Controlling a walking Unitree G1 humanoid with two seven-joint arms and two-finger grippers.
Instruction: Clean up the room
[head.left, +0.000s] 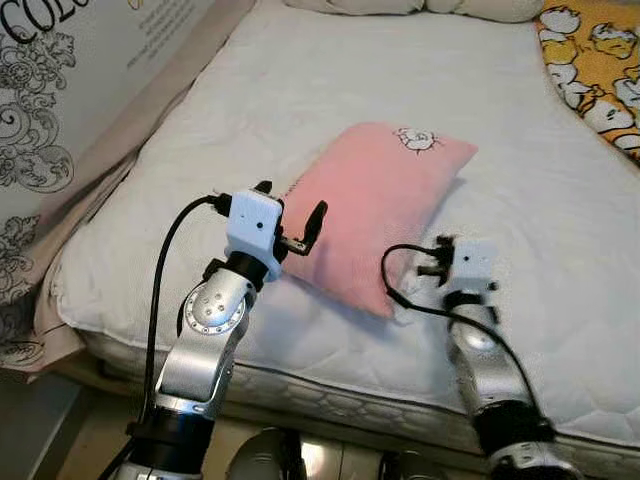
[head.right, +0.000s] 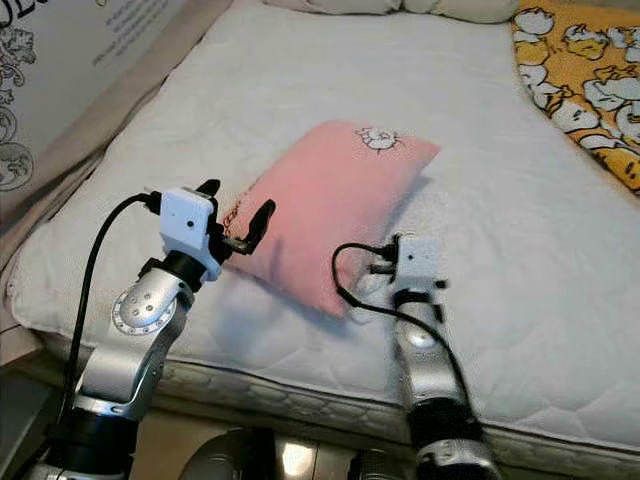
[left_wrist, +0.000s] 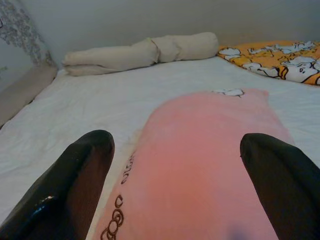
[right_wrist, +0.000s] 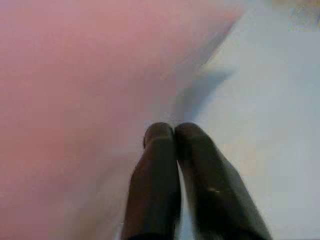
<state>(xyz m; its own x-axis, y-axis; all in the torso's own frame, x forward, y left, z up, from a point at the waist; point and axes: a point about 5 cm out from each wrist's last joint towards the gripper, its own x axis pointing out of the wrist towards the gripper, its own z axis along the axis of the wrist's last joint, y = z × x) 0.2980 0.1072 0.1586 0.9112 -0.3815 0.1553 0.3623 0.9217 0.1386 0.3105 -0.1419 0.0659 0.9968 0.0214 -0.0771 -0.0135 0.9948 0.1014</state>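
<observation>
My left claw (head.left: 290, 215) hangs spread at the near corner of the pink pillow (head.left: 375, 205) lying mid-bed (head.left: 520, 160); my right claw (right_wrist: 172, 131), pressed together, is at its right edge. Soft, light, plush: I judge a pinched corner holds best.

A pillow (head.left: 375, 210) lies mid-bed (head.left: 230, 130). Left claw (head.left: 290, 215) at its nine o'clock, right claw (right_wrist: 172, 132) at five; blanket (head.left: 595, 70) at two.

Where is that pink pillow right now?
The soft pink rectangular pillow lies on the white quilted mattress near its front edge, between the open left gripper and the shut right gripper.
</observation>
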